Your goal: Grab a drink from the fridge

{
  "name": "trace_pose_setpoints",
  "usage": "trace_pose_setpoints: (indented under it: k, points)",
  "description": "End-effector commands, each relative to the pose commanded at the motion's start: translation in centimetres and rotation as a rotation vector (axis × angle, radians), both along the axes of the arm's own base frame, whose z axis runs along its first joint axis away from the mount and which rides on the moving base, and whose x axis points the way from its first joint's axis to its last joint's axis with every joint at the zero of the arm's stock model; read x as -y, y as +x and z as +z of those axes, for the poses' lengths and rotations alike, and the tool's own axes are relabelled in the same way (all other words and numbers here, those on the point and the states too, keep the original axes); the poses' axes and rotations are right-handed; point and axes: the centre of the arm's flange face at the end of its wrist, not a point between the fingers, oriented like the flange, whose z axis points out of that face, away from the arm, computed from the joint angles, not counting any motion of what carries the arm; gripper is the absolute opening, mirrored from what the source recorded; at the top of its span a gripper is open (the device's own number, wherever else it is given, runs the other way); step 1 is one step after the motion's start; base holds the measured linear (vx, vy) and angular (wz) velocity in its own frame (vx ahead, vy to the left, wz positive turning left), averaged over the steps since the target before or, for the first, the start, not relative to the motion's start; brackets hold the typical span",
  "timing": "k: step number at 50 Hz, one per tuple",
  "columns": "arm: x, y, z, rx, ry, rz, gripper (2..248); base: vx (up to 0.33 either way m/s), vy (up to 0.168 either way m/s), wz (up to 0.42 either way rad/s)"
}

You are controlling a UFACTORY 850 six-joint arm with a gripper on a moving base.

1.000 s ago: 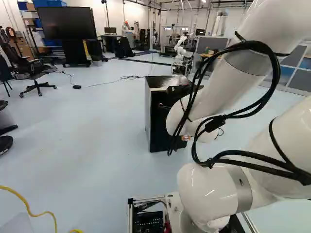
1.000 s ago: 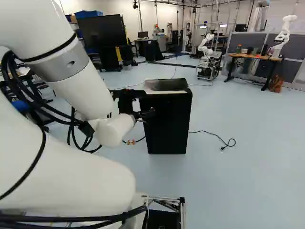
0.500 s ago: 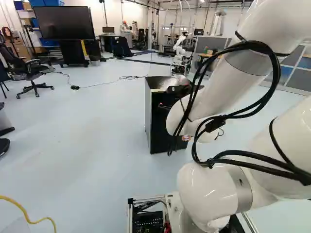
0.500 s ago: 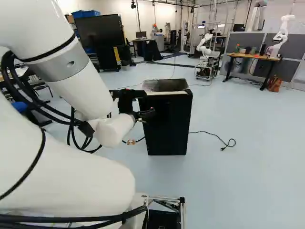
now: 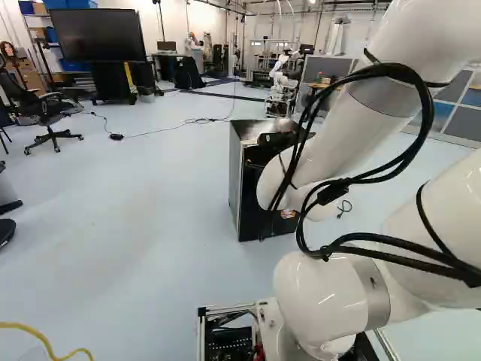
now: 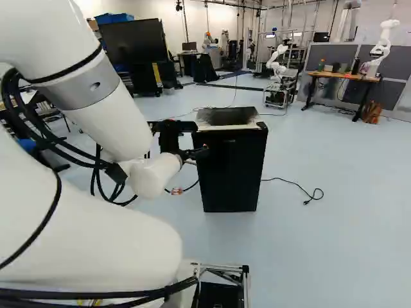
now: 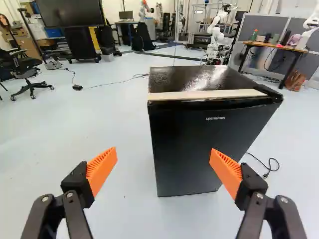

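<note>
The gripper (image 6: 201, 153) points toward the closed black mini fridge (image 7: 194, 144), its two fingers wide apart. The fridge stands upright on the pale floor (image 7: 119, 209).

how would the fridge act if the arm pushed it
The fridge is likely stiff and heavy, being a boxy cabinet. Taller than wide, it might tip if pushed high; pushed low, it may slide on the smooth-looking floor.
</note>
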Motion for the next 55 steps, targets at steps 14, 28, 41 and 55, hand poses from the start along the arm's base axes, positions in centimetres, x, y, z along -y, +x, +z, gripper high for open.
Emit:
trace_pose_setpoints:
  k: [14, 28, 41, 55]
  points:
    - [0.00, 0.00, 0.00, 0.000, 0.000, 0.000, 247, 0.086, 0.098, -0.012]
    - [0.00, 0.00, 0.00, 0.000, 0.000, 0.000, 247, 0.082, 0.077, -0.023]
    - [0.00, 0.00, 0.00, 0.000, 0.000, 0.000, 247, 0.020, 0.068, -0.029]
    - [0.00, 0.00, 0.00, 0.000, 0.000, 0.000, 247, 0.000, 0.087, -0.009]
